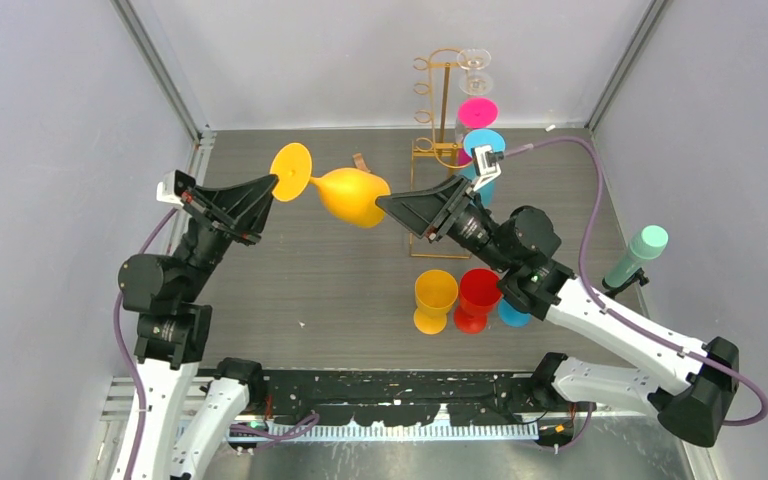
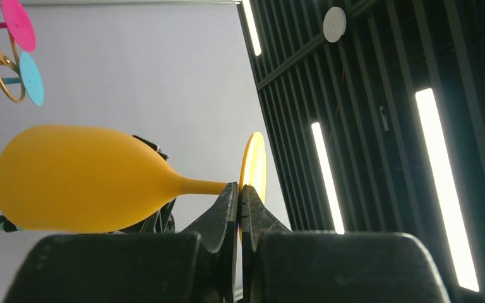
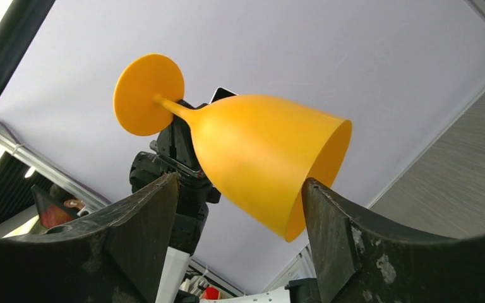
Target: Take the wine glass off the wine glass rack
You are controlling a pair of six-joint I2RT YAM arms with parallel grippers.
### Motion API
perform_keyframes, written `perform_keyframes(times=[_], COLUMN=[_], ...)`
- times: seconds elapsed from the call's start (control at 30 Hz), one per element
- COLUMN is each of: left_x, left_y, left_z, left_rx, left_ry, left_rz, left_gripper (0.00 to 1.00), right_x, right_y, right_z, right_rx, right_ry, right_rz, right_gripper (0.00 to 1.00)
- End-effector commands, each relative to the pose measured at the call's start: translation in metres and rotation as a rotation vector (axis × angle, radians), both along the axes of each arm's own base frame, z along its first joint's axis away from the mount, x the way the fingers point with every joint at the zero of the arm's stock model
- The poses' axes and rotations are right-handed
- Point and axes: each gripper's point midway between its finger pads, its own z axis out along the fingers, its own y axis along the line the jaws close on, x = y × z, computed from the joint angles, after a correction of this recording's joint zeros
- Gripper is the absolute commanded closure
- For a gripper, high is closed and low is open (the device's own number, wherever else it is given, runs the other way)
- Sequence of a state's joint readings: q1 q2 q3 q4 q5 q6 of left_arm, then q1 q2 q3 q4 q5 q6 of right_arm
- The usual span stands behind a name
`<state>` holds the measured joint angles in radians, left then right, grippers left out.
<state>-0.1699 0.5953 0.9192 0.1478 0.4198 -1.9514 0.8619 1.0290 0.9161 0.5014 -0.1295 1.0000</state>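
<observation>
A yellow wine glass [image 1: 352,195] lies on its side in the air above the table's middle, clear of the gold wire wine glass rack [image 1: 438,110] at the back. My left gripper [image 1: 272,188] is shut on the edge of its round foot [image 2: 253,165]; the bowl [image 2: 76,177] points away to the left in the left wrist view. My right gripper [image 1: 385,203] is open. Its jaws stand on either side of the bowl's open rim [image 3: 259,151], and its fingers [image 3: 158,208] do not visibly press on it. A clear [image 1: 475,65], a pink [image 1: 478,112] and a blue glass [image 1: 484,143] hang on the rack.
A yellow [image 1: 435,298], a red [image 1: 478,295] and a blue glass [image 1: 513,312] stand on the table near the right arm. A pale green bottle [image 1: 640,252] stands at the right wall. Grey walls close the table in on three sides.
</observation>
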Motion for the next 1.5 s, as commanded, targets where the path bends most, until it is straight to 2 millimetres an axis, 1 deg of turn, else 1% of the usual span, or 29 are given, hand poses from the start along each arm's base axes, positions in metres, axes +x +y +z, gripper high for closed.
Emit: perform_keyframes(times=[0.0,0.13,0.2,0.33,0.4,0.43,0.47,0.63,0.7,0.73,0.77,0.8,0.83,0.87,0.9,0.93,0.97,1.0,1.03,1.07,1.1,1.13,1.17,1.2,1.23,1.27,1.33,1.37,1.47], left_x=[-0.006,0.0,0.002,0.001,0.0,0.0,0.0,-0.009,-0.009,-0.011,-0.012,-0.012,-0.013,-0.012,-0.011,-0.01,-0.008,-0.004,-0.002,0.002,0.005,0.008,0.012,0.014,0.017,0.021,0.025,0.027,0.031], left_y=[0.0,-0.002,-0.002,0.001,0.002,0.003,0.003,0.012,0.022,0.028,0.034,0.04,0.044,0.046,0.047,0.049,0.05,0.051,0.053,0.056,0.06,0.066,0.072,0.078,0.084,0.094,0.107,0.113,0.121], left_z=[0.01,0.005,0.003,-0.003,-0.005,-0.006,-0.007,-0.014,-0.033,-0.037,-0.042,-0.048,-0.052,-0.058,-0.062,-0.07,-0.077,-0.085,-0.093,-0.1,-0.11,-0.118,-0.125,-0.131,-0.137,-0.143,-0.151,-0.152,-0.155], left_rx=[-0.038,-0.049,-0.048,-0.005,0.005,0.007,0.01,0.167,0.289,0.339,0.399,0.458,0.515,0.584,0.654,0.735,0.804,0.901,0.978,1.047,1.117,1.18,1.235,1.285,1.326,1.363,1.408,1.416,1.444], left_ry=[-0.031,-0.025,-0.023,-0.028,-0.032,-0.038,-0.044,-0.109,-0.072,-0.075,-0.084,-0.091,-0.101,-0.115,-0.129,-0.129,-0.125,-0.138,-0.145,-0.138,-0.118,-0.098,-0.077,-0.059,-0.034,0.007,0.055,0.067,0.076], left_rz=[-0.031,-0.049,-0.045,0.007,0.025,0.03,0.033,0.182,0.286,0.342,0.395,0.44,0.475,0.5,0.514,0.521,0.523,0.524,0.523,0.522,0.525,0.531,0.543,0.552,0.562,0.599,0.65,0.681,0.723], left_gripper=[1.0,1.0,1.0,0.94,0.9,0.86,0.8,0.3,0.16,0.1,0.07,0.04,0.02,0.02,0.02,0.02,0.02,0.02,0.02,0.03,0.03,0.03,0.03,0.03,0.03,0.03,0.03,0.03,0.03], right_x=[-0.02,-0.035,-0.04,-0.039,-0.036,-0.035,-0.032,-0.005,0.011,0.015,0.023,0.027,0.038,0.043,0.047,0.048,0.048,0.046,0.042,0.041,0.035,0.035,0.027,0.027,0.019,0.018,0.011,0.007,0.001], right_y=[0.0,-0.002,-0.004,-0.005,-0.004,-0.004,-0.002,0.002,0.001,-0.001,-0.002,-0.003,-0.003,-0.007,-0.005,-0.007,-0.003,-0.002,0.001,0.001,0.005,0.005,0.009,0.01,0.015,0.017,0.025,0.03,0.035], right_z=[0.039,0.05,0.054,0.054,0.052,0.054,0.053,0.04,0.02,0.021,0.007,0.009,-0.014,-0.011,-0.034,-0.035,-0.058,-0.062,-0.086,-0.091,-0.114,-0.117,-0.138,-0.139,-0.159,-0.16,-0.177,-0.188,-0.204], right_rx=[0.125,0.175,0.189,0.191,0.177,0.175,0.159,0.022,-0.083,-0.111,-0.17,-0.206,-0.293,-0.333,-0.428,-0.468,-0.554,-0.601,-0.692,-0.74,-0.829,-0.873,-0.961,-1.0,-1.086,-1.12,-1.218,-1.275,-1.361], right_ry=[-0.096,-0.125,-0.14,-0.135,-0.125,-0.125,-0.11,-0.043,0.01,-0.007,0.03,0.011,0.061,0.039,0.077,0.066,0.1,0.088,0.117,0.099,0.121,0.1,0.119,0.097,0.11,0.088,0.083,0.079,0.06], right_rz=[0.094,0.164,0.18,0.172,0.164,0.156,0.15,0.017,-0.06,-0.091,-0.131,-0.153,-0.2,-0.235,-0.239,-0.253,-0.238,-0.228,-0.205,-0.201,-0.17,-0.169,-0.134,-0.138,-0.101,-0.096,-0.048,-0.02,0.007], right_gripper=[0.25,0.3,0.41,0.76,0.85,0.94,0.98,1.0,1.0,1.0,1.0,1.0,1.0,1.0,1.0,1.0,1.0,1.0,1.0,1.0,1.0,1.0,1.0,1.0,1.0,1.0,1.0,1.0,1.0])
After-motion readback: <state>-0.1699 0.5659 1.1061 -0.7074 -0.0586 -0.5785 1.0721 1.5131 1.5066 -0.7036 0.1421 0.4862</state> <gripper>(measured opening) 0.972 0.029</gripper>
